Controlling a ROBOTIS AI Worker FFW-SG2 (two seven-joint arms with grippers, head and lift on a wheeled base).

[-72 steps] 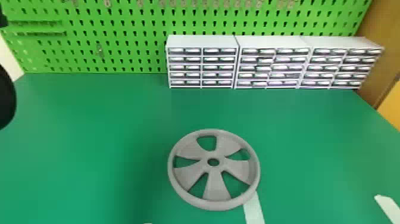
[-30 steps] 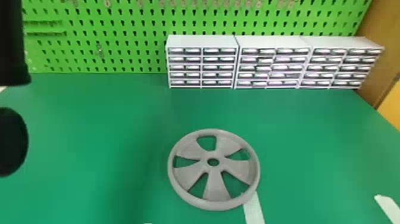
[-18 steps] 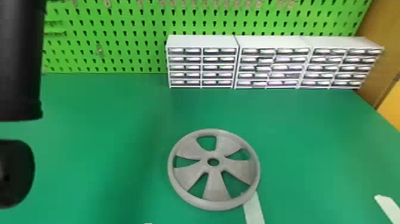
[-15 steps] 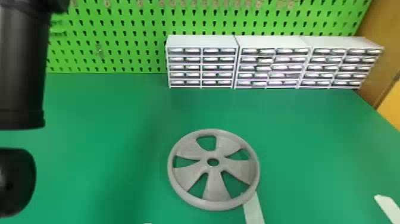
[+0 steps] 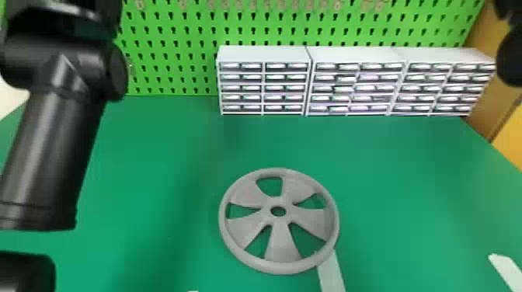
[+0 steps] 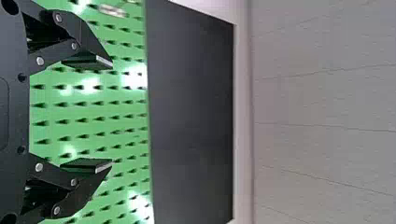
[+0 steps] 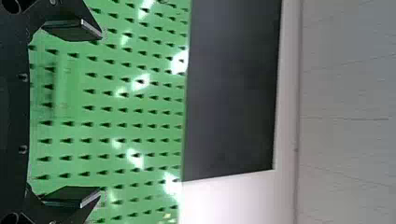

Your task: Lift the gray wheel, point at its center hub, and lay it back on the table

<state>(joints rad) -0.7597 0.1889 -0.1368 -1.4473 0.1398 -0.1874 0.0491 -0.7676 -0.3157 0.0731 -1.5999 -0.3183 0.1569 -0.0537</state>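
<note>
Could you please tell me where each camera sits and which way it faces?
Head view: on the head, facing forward and down at wheel, table, drawers and pegboard; left arm at left, right arm at the right edge.
Left wrist view: on the left wrist, facing the pegboard and dark panel; open left gripper shows.
Right wrist view: on the right wrist, facing likewise; open right gripper shows.
Shared: both wrist views show pegboard and panel.

White drawer cabinets (image 5: pixel 264 54) stand before a green pegboard (image 5: pixel 171 42); pale strips (image 5: pixel 332 273), perhaps tape, lie nearer.
</note>
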